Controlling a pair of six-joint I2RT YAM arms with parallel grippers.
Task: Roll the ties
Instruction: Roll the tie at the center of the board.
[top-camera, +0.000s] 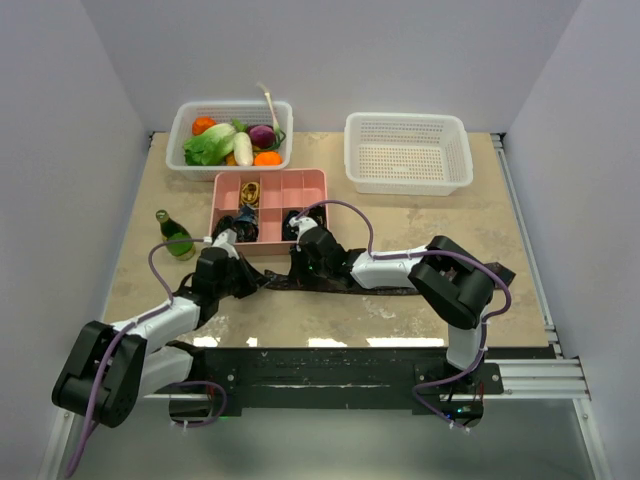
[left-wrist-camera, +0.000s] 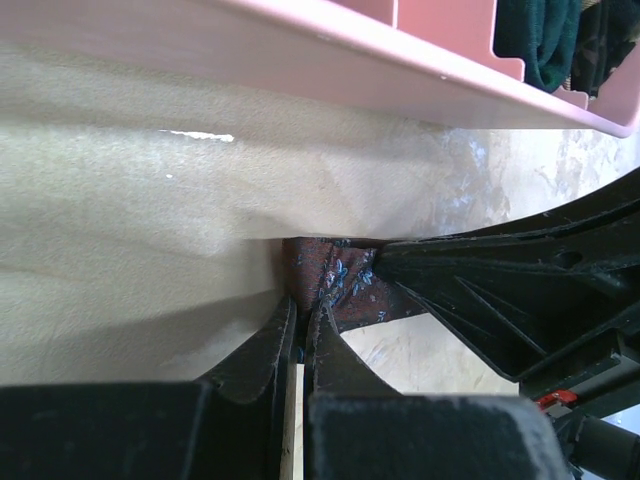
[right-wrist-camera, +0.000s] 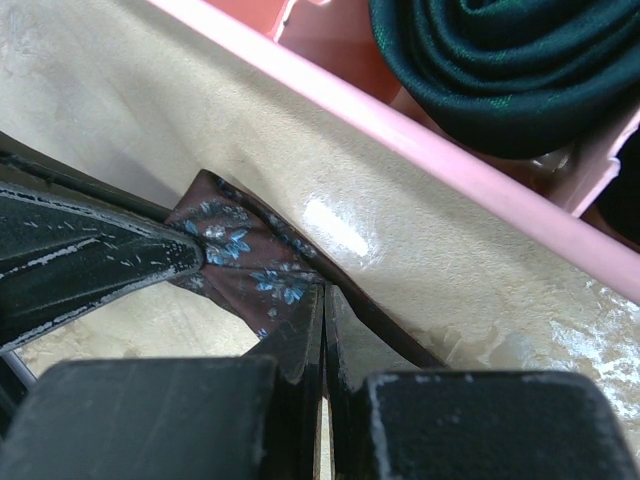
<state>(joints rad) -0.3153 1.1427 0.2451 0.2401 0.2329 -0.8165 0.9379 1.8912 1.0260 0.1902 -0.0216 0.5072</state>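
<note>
A brownish-maroon tie with small blue flowers (top-camera: 385, 290) lies as a flat strip on the table in front of the pink tray (top-camera: 300, 185). My left gripper (left-wrist-camera: 303, 305) is shut on the tie's end (left-wrist-camera: 335, 285). My right gripper (right-wrist-camera: 323, 290) is shut on the same end (right-wrist-camera: 245, 262), right beside the left gripper's finger (right-wrist-camera: 100, 260). In the top view the two grippers (top-camera: 258, 281) (top-camera: 296, 270) meet at the strip's left end. A rolled dark green tie (right-wrist-camera: 500, 70) sits in a tray compartment, and dark coils (top-camera: 240, 226) fill the near ones.
The pink tray's near wall (left-wrist-camera: 300, 55) stands just beyond both grippers. A green bottle (top-camera: 176, 236) stands left of the tray. A white basket of vegetables (top-camera: 232, 135) is at the back left and an empty white basket (top-camera: 407, 152) at the back right.
</note>
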